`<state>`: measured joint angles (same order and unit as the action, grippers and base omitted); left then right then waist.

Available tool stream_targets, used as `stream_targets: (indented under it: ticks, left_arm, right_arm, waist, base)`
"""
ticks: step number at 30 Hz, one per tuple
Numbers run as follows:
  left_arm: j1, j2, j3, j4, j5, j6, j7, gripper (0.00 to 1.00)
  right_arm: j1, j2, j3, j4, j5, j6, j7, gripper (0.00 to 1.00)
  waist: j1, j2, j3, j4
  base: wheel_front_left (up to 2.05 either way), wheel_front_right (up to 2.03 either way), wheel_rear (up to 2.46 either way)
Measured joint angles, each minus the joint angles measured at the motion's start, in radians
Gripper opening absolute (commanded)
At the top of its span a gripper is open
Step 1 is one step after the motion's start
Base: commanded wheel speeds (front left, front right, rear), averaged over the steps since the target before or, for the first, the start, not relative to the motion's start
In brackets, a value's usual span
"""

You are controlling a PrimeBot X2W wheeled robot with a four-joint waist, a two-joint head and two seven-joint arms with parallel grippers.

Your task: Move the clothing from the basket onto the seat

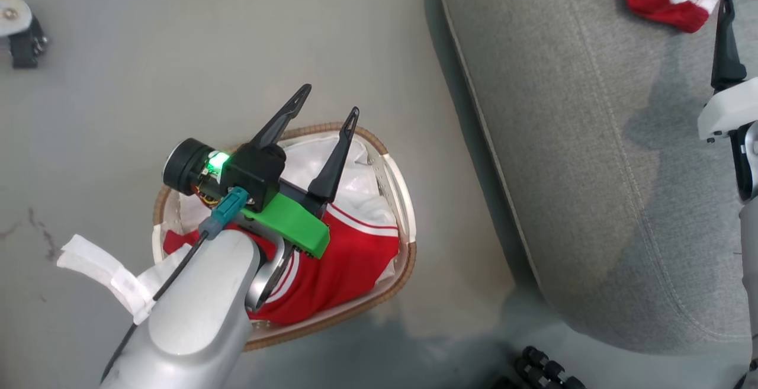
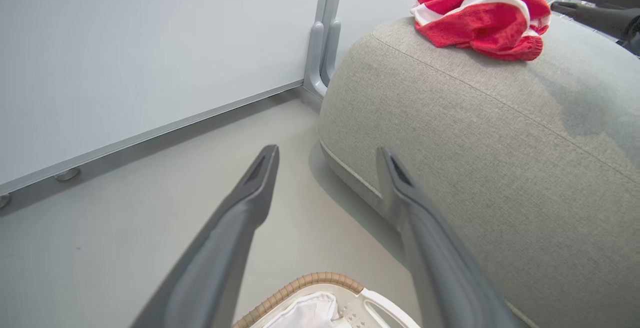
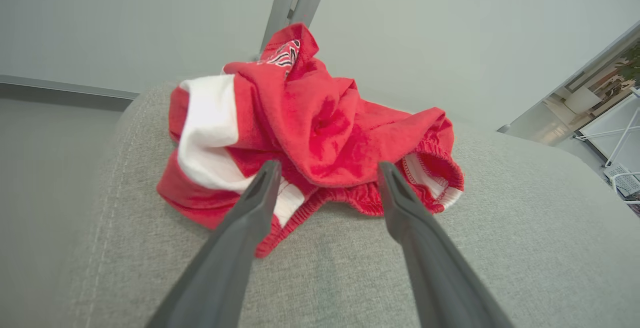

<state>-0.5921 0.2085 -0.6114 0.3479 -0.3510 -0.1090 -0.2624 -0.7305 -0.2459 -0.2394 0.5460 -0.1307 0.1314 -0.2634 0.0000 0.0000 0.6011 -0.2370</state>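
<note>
The basket [image 1: 398, 285] stands on the floor left of the seat [image 1: 592, 170]. In it a red garment with white stripes [image 1: 349, 259] lies on the white liner [image 1: 355, 170]. My left gripper [image 1: 329, 100] hovers over the basket's far end, open and empty; in the left wrist view its fingers [image 2: 327, 151] point past the basket rim [image 2: 320, 280] toward the seat [image 2: 500, 158]. A second crumpled piece of red clothing [image 3: 320, 133] rests on the seat [image 3: 525, 228]. My right gripper [image 3: 328, 168] stands open just short of that heap, holding nothing.
Smooth grey floor [image 1: 207, 51] surrounds the basket. A small caster-like fitting [image 1: 18, 28] sits at the far left. Black ribbed parts [image 1: 545, 371] lie by the seat's near corner. A pale wall panel with a grey post [image 2: 322, 43] stands behind the seat.
</note>
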Motion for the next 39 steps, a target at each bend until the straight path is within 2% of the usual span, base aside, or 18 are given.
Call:
stream_targets:
  ticks: [9, 15, 20, 26, 31, 39]
  left_arm:
    - [0.078, -0.048, 0.122, -0.003, 0.002, -0.011, 0.000, 1.00]
    - [0.158, -0.069, 0.238, -0.010, 0.010, -0.014, -0.001, 1.00]
    - [0.253, -0.084, 0.350, -0.012, 0.019, -0.015, -0.002, 1.00]
    - [0.383, -0.121, 0.473, -0.014, 0.020, -0.016, -0.002, 1.00]
    - [0.471, -0.137, 0.542, -0.010, 0.037, -0.018, -0.002, 1.00]
    - [0.554, -0.154, 0.572, -0.009, 0.048, -0.020, -0.002, 1.00]
  right_arm:
    - [0.015, -0.005, 0.078, -0.011, 0.033, 0.000, 0.000, 1.00]
    - [0.044, 0.043, 0.145, -0.029, 0.082, 0.000, 0.000, 1.00]
    - [0.092, 0.114, 0.167, -0.053, 0.130, 0.000, 0.000, 1.00]
    - [0.205, 0.173, 0.180, -0.073, 0.179, 0.000, 0.000, 1.00]
    - [0.323, 0.194, 0.191, -0.102, 0.201, 0.000, 0.000, 1.00]
    - [0.502, 0.197, 0.232, -0.165, 0.287, 0.000, 0.000, 1.00]
  waist:
    - [0.0000, 0.0000, -0.140, 0.030]
    - [0.0000, 0.0000, -0.234, 0.061]
    - [-0.0001, 0.0000, -0.302, 0.089]
    - [-0.0001, 0.0000, -0.379, 0.121]
    - [-0.0001, 0.0000, -0.439, 0.146]
    - [-0.0001, 0.0000, -0.517, 0.185]
  base:
    - [0.00, 0.00, 0.00]
    - [0.00, 0.00, 0.00]
    - [0.00, 0.00, 0.00]
    - [0.00, 0.00, 0.00]
    - [0.00, 0.00, 0.00]
    - [0.00, 0.00, 0.00]
